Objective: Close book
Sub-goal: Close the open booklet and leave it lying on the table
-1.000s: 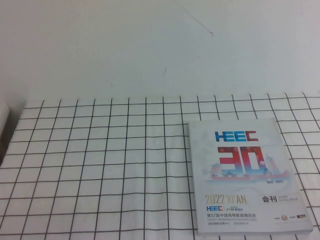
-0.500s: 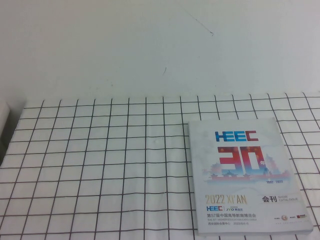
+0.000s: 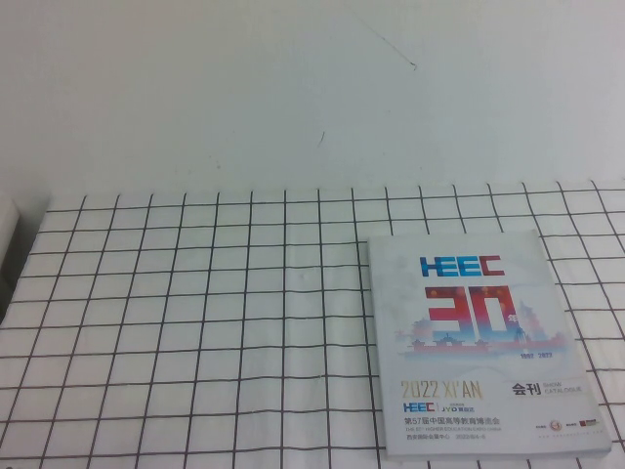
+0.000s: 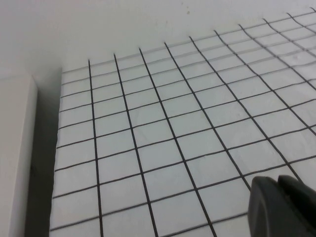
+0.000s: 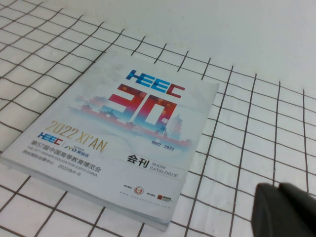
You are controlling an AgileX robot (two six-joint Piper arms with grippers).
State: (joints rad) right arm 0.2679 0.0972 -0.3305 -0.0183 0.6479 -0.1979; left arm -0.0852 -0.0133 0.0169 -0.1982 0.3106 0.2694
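The book (image 3: 483, 342) lies flat and cover-up on the right part of the gridded tabletop (image 3: 195, 313), its long axis running away from the robot; it looks closed already. The right end effector (image 5: 280, 190) hovers just beside the book's near corner, clearly nearer. The left end effector (image 4: 279, 185) is well apart over bare grid, and I cannot tell whether either is spread or pressed together.

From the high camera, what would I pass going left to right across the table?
White block at the edge → checked cloth → closed book. Neither tool shows there: the left tool and right tool appear only in their own wrist views, above the cloth.
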